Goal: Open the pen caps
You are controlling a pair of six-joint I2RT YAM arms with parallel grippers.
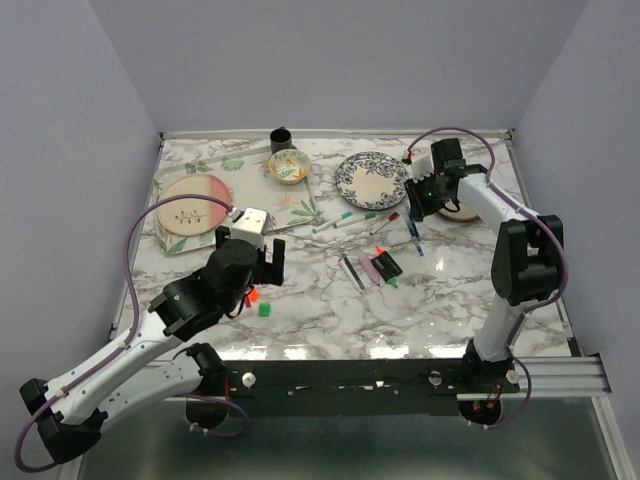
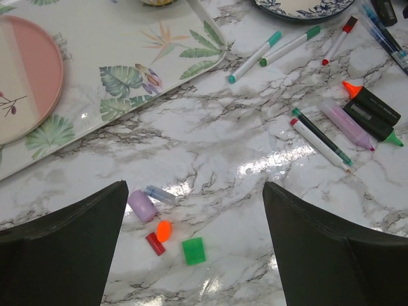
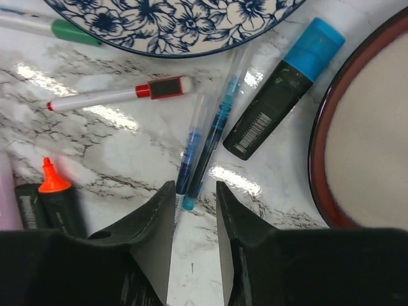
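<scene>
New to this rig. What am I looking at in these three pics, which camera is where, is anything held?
Two robot arms are bolted to a marble table, each ending in a two-finger gripper. The overhead picture looks down from behind them; the other two come from a camera on each wrist. The left gripper stands wide open above loose pen caps. The right gripper hangs narrowly open over two thin blue pens and seems to hold nothing. More pens, plates and a leaf-print tray lie around.
</scene>
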